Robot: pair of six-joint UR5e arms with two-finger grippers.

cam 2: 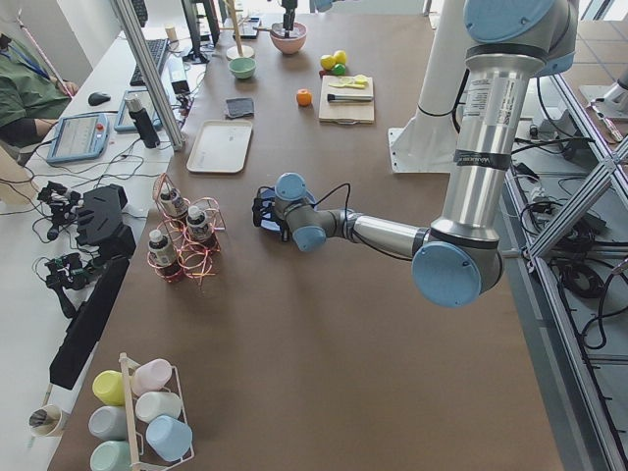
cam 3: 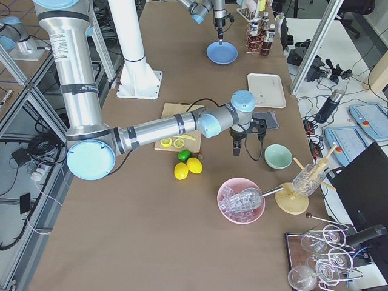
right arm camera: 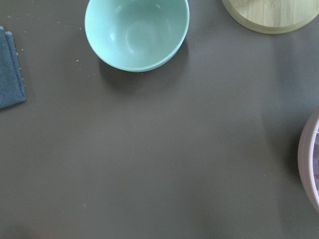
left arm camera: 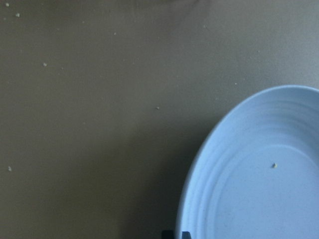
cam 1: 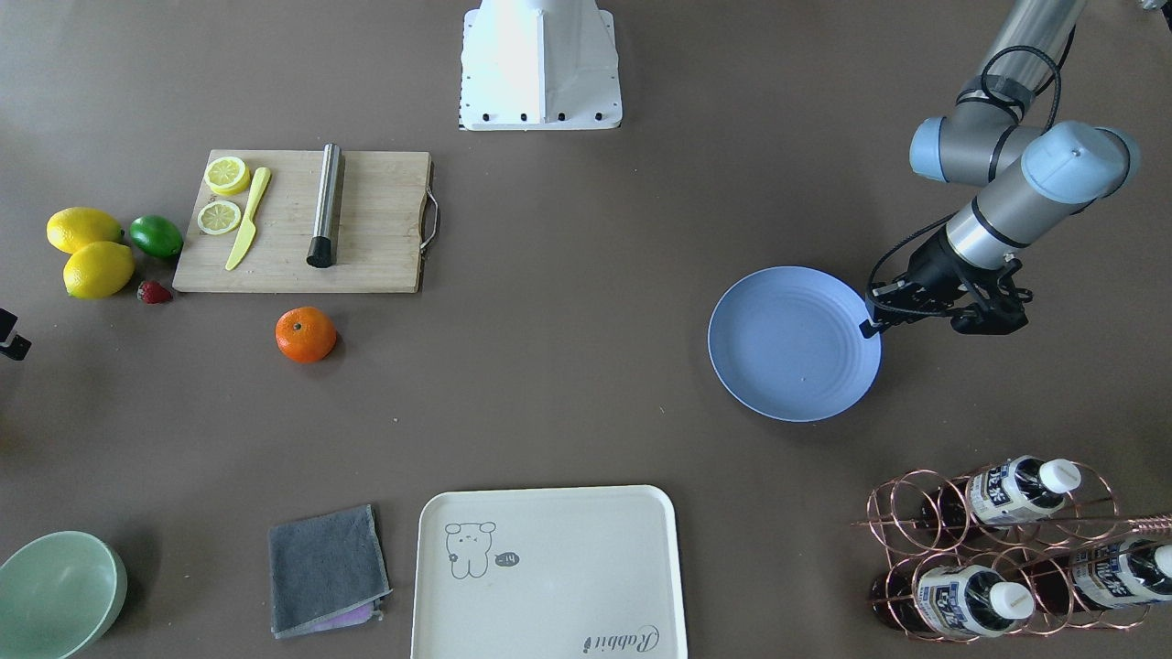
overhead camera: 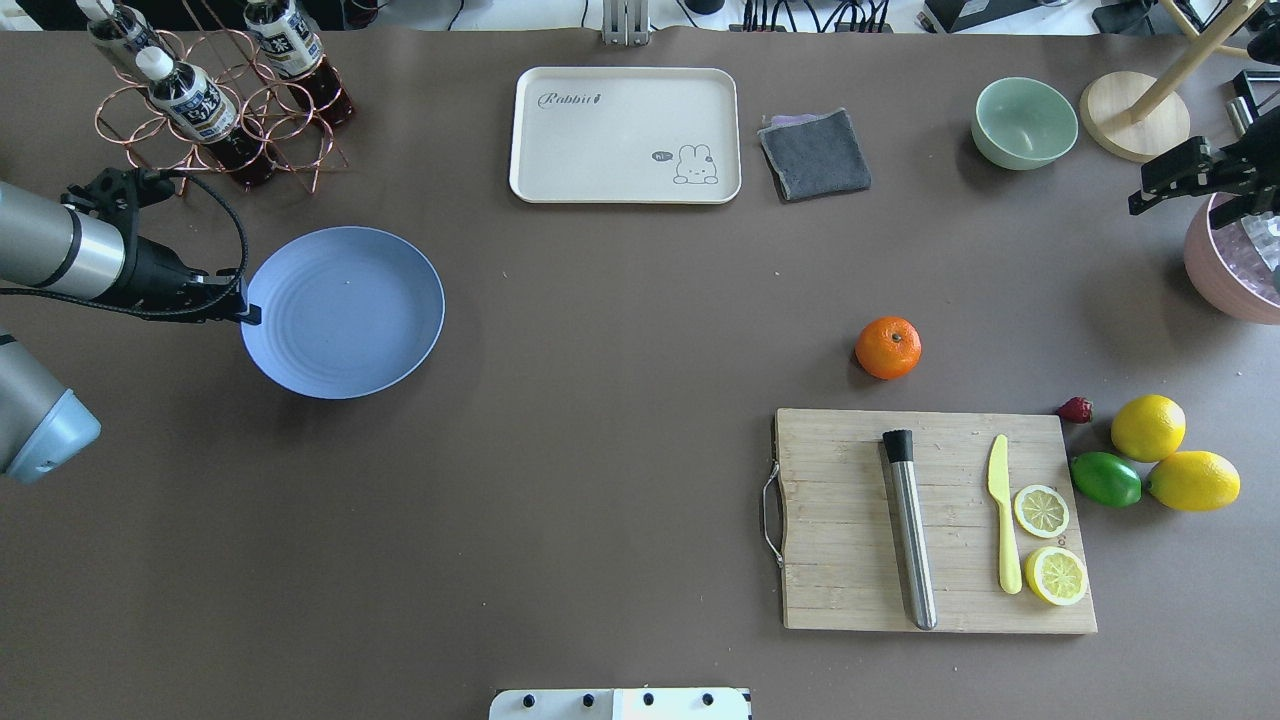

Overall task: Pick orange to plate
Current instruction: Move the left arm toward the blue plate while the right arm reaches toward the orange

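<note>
The orange [cam 1: 306, 334] is being shown in the front-facing view lying on the brown desk [cam 1: 568, 384], just beside the long edge of the wooden cutting board [cam 1: 366, 229] and well apart from the plate [cam 1: 793, 343]. The plate's rim is being met by the left gripper [cam 1: 868, 327], its fingers drawn narrow there.

In the overhead view the orange [overhead camera: 888, 348] is being shown alone beyond the board's far edge, with a strawberry [overhead camera: 1076, 409], a lime [overhead camera: 1105, 479] and two lemons [overhead camera: 1148, 427] lying off the board's side. The right gripper [overhead camera: 1165, 180] is being held above a pink bowl [overhead camera: 1225, 275] at the view's right edge; its fingers are open.

In the left side view the orange [cam 2: 304, 96] is being seen small and far down the desk, while the plate is being largely hidden by the near arm's wrist.

In the right side view the plate [cam 3: 221, 53] is being shown at the far end, under the far arm.

In the left wrist view two dark fingertips [left arm camera: 187, 235] are being shown at the bottom edge, one on each side of the plate's rim, which is being gripped between them.

In the right wrist view a mint-green bowl [right arm camera: 137, 32] and a grey cloth [right arm camera: 10, 69] are being looked down on.
</note>
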